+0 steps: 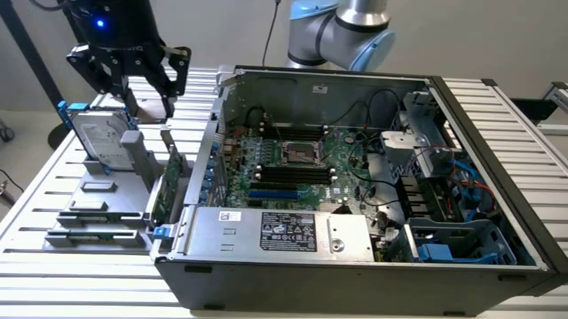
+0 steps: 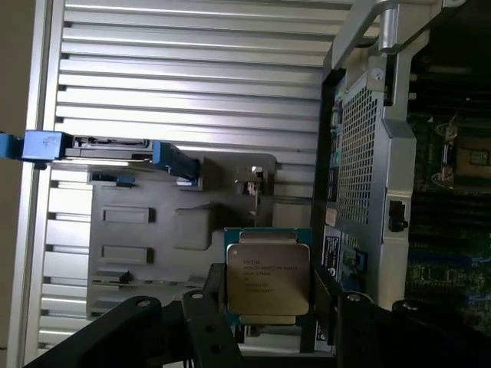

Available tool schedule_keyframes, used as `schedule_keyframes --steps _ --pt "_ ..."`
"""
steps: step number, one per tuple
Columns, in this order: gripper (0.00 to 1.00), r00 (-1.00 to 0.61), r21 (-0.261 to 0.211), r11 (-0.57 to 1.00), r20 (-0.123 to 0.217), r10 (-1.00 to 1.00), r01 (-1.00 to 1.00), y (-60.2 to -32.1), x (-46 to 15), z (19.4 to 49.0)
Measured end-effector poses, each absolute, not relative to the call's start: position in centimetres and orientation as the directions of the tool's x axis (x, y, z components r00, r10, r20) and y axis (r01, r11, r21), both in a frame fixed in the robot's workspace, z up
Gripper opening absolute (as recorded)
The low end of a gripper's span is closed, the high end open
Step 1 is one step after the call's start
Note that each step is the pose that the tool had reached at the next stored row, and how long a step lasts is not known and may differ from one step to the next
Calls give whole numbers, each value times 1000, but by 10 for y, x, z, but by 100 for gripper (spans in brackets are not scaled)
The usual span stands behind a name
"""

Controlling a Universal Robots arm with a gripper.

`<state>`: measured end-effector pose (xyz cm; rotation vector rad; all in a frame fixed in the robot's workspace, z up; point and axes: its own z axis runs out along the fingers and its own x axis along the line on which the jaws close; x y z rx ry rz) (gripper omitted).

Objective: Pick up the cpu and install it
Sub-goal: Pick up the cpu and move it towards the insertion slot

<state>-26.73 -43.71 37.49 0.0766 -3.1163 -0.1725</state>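
Wrist view shows your pincer [image 2: 268, 303] with its fingers [image 2: 213, 307] set wide and the cpu [image 2: 266, 272] pinched between them. The silver top faces the camera, and the two side edges sit against the inner faces as far as you can see. Behind it lies the grey holder [image 2: 138, 245]. The cpu looks raised off that plate rather than resting on it, though take that as a judgement.

In the exterior view the pincer hangs over the far end of the holder, at that view's left, just beside the upright hard drive [image 1: 96, 136] with blue rails. All of this stands on the slatted table [image 1: 36, 199].

The open case [image 1: 355, 279] lies to the exterior view's right, well apart from the pincer. The socket [image 1: 297, 154] on its board looks bare, with no silver top in it.

So count the pick as made, or all but made. The install is not done: the cpu is nowhere near the socket, and the whole carry and seating are left.
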Motion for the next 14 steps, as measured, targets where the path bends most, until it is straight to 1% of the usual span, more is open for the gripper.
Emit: schedule_keyframes --steps 5,14 --pt "54 -999 125 991 16 -50 -48 -437 -244 376" --pt "54 -999 129 990 16 -50 -48 -437 -204 376"
